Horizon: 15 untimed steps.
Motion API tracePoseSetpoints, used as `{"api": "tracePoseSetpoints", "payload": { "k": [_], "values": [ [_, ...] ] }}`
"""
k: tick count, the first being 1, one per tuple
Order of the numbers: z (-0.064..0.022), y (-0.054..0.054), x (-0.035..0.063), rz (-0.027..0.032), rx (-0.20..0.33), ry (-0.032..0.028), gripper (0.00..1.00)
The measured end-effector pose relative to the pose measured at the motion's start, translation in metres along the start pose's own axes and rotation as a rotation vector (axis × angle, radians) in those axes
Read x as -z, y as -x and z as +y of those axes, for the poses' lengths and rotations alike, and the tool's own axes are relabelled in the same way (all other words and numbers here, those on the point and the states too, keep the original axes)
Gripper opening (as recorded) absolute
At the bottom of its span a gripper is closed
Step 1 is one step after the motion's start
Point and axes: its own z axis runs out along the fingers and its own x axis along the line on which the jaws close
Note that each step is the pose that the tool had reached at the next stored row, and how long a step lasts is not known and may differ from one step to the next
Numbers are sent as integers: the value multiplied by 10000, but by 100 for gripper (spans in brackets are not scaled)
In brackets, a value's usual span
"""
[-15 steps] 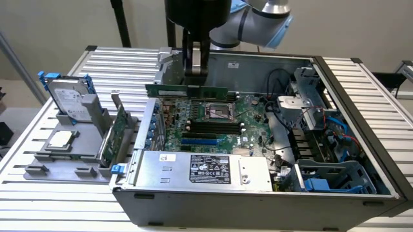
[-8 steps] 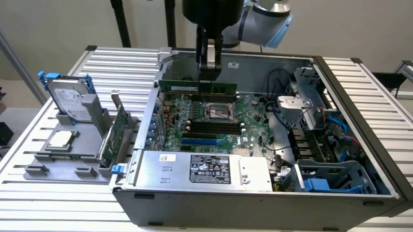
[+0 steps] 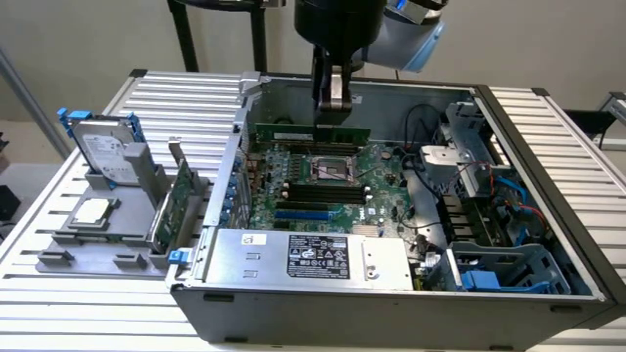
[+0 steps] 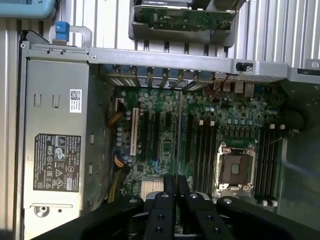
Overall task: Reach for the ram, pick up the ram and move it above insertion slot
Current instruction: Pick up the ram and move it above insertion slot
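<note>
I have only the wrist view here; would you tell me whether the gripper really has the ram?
Observer: Yes. In the exterior view the gripper is closed on the ram, gripping its upper edge near the middle.
Operator: Thank you. How does the stick lie?
Observer: It stands on edge with its long side level, over the far part of the motherboard, beyond the CPU socket. I cannot tell how high it is above the board.
Operator: And what is outside the case?
Observer: A hard drive stands upright in a grey holder, on the exterior view's left.
</note>
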Motion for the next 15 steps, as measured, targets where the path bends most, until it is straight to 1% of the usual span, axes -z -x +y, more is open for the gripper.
{"api": "tracePoseSetpoints", "payload": {
  "k": [3, 8, 13, 15],
  "values": [
    [-67, 21, -32, 1, 2, -26, 14],
    [-152, 31, -88, 2, 4, -71, 14],
    [-223, 32, -136, 3, 6, -115, 14],
    [-244, 31, -146, 4, 7, -118, 14]
  ]
}}
